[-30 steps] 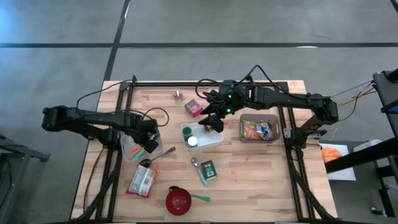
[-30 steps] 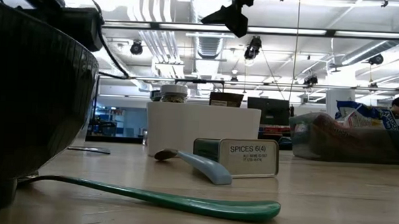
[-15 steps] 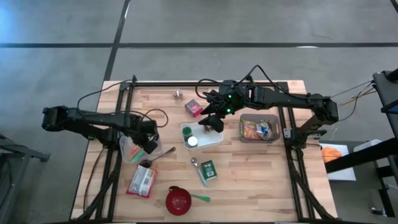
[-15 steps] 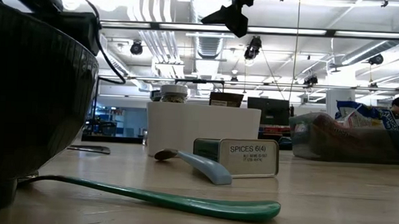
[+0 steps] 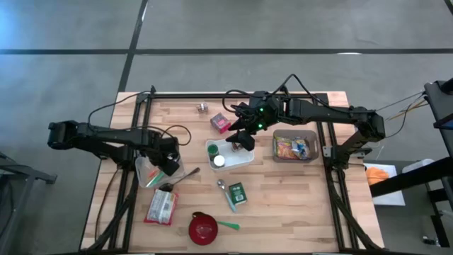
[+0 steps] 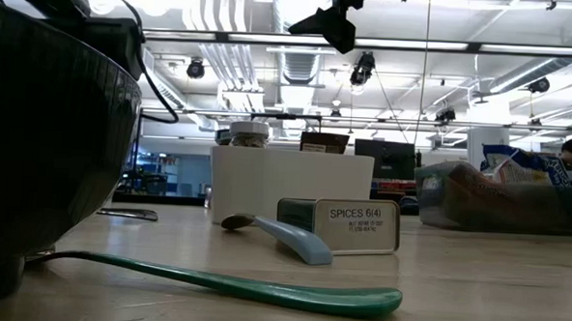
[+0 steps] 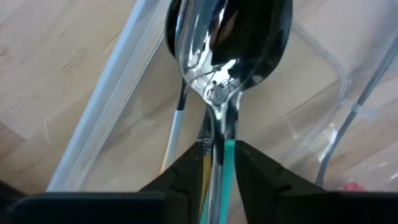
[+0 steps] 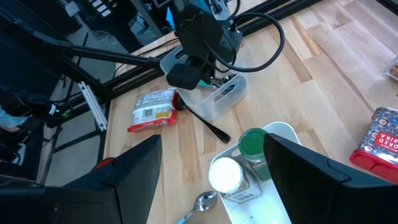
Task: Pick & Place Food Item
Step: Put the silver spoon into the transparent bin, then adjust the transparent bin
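Observation:
My left gripper (image 5: 168,163) points down into a clear plastic container (image 5: 150,172) at the table's left, opening around a metal spoon (image 7: 227,37) whose bowl faces up beyond the fingers. A red-and-white food packet (image 5: 161,206) lies flat on the table nearer the front edge. A second spoon (image 5: 178,179) lies on the wood beside the container. My right gripper (image 5: 241,137) hangs open, holding nothing, above the white tray (image 5: 244,159) with its spice jars. My left gripper is opening, with the spoon's handle, just behind the bowl, between its two fingers (image 7: 186,168). The fingers come from above and lie along the handle. The bowl faces up in the container; whether it touches the bottom I cannot tell.
A clear tub of snack bags (image 5: 294,146) stands at the right. Also on the table are a red box (image 5: 221,122), a green spice tin (image 5: 237,193) with a blue spoon beside it, and a red bowl (image 5: 203,228) with a green spoon at the front.

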### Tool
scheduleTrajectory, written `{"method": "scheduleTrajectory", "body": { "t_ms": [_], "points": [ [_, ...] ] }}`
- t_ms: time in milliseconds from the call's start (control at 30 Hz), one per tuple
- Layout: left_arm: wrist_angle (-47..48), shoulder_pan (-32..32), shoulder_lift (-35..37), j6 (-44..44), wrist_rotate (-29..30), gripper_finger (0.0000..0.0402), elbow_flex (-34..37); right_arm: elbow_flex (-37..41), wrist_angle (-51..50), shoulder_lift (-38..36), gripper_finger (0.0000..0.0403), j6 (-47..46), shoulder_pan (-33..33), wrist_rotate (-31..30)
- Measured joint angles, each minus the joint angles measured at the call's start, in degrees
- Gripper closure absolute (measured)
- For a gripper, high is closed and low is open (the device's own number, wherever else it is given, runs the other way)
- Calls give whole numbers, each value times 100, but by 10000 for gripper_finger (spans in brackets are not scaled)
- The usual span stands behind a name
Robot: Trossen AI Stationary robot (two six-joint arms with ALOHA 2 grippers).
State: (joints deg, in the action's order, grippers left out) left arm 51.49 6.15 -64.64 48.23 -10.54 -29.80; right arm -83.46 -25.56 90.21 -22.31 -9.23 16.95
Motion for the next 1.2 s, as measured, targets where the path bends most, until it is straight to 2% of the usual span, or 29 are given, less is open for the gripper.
{"method": "scheduleTrajectory", "body": {
  "t_ms": [300,633,800,1000,1200],
  "points": [
    [-3,0,0,-16,-97,246,-122,0,-89,0,126,0,0,0],
    [218,-3,0,93,-740,171,-363,1,-85,0,126,2,0,0],
    [559,-7,4,114,-630,166,-788,0,-85,0,126,2,0,0],
    [821,-90,4,-182,-146,166,-1491,2,-86,0,126,0,0,0],
    [815,-606,4,-647,-209,178,-2191,2,-131,0,126,0,0,0]
  ]
}}
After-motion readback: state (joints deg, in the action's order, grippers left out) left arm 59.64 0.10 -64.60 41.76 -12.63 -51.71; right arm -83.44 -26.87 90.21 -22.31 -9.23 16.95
